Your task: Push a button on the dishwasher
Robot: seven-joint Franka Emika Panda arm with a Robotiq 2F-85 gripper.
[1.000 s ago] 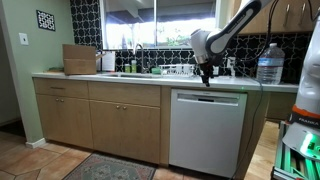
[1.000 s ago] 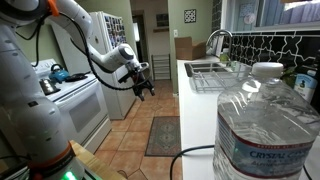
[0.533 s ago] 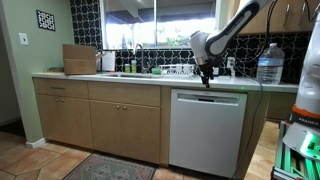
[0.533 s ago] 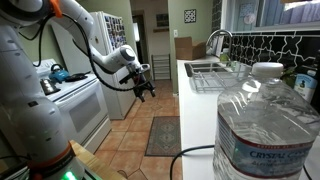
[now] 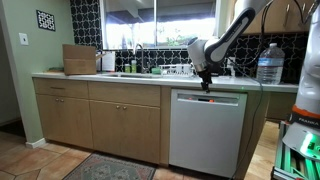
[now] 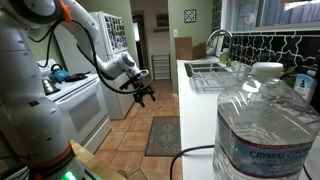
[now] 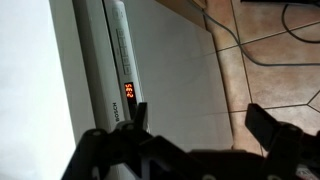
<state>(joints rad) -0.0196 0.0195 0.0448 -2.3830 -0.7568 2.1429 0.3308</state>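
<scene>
The dishwasher (image 5: 207, 132) is a flat silver-grey front under the counter, between tan cabinet doors. Its narrow control strip (image 5: 207, 97) runs along the top. In the wrist view the dishwasher front (image 7: 170, 60) fills the middle, and the strip carries a small red-orange light (image 7: 127, 92). My gripper (image 5: 206, 80) hangs just above the strip's top edge, pointing down. It is open and empty in the wrist view (image 7: 204, 125), with one finger (image 7: 140, 115) right beside the light. It also shows in an exterior view (image 6: 143, 95), where the dishwasher is hidden.
Tan cabinet doors (image 5: 125, 125) stand beside the dishwasher. A sink and faucet (image 5: 137, 58) and a cardboard box (image 5: 80, 60) are on the counter, with a water bottle (image 5: 269, 64) at its end. A white stove (image 6: 75, 105) faces it. A rug (image 6: 163, 135) lies on the tile floor. Cables (image 7: 285, 25) lie there too.
My gripper has dropped a little towards the dishwasher's top edge. Nothing else has moved.
</scene>
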